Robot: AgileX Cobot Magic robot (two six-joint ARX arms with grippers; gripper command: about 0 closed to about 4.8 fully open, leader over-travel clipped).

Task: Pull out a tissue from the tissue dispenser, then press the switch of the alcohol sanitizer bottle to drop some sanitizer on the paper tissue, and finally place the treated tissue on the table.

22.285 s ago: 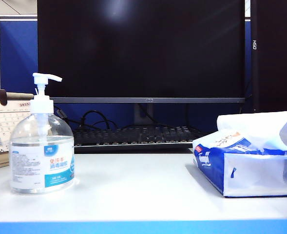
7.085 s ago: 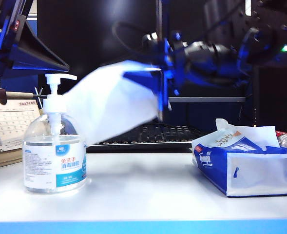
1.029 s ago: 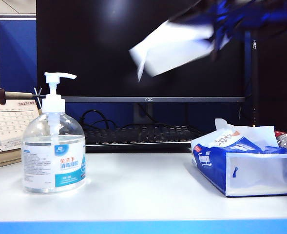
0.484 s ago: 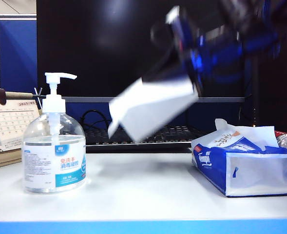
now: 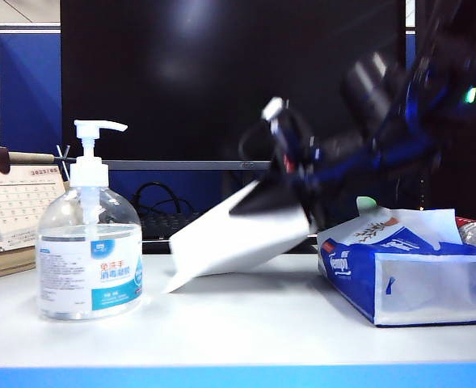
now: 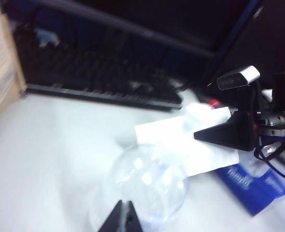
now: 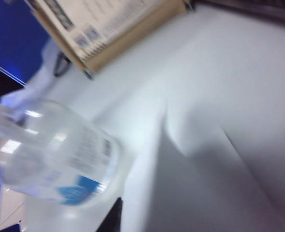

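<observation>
I'm holding tissue (image 5: 238, 238) clamped in right end effector (image 5: 306, 212), sheet slanting down-left, low corner touching counter (image 5: 246, 323). Left end effector (image 6: 124, 218) pinched together, empty, hanging above sanitizer bottle (image 5: 89, 242), farther off.

The right arm reaches in from the upper right of the exterior view, sloping down toward the middle. Its right hand (image 5: 298, 212) sits low, just above the counter (image 5: 246, 323), its 2 dark fingers pressed together and clamped on the upper edge of the tissue (image 5: 233, 241), which hangs from it at a slant. The left wrist view catches that same right hand side-on, its black wedge-shaped fingers (image 6: 224, 135) pinched on the sheet. The left hand (image 6: 125, 218) shows only in its own wrist view, as 2 dark fingertips meeting in a closed point, gripping nothing. The left arm is out of the exterior view.
</observation>
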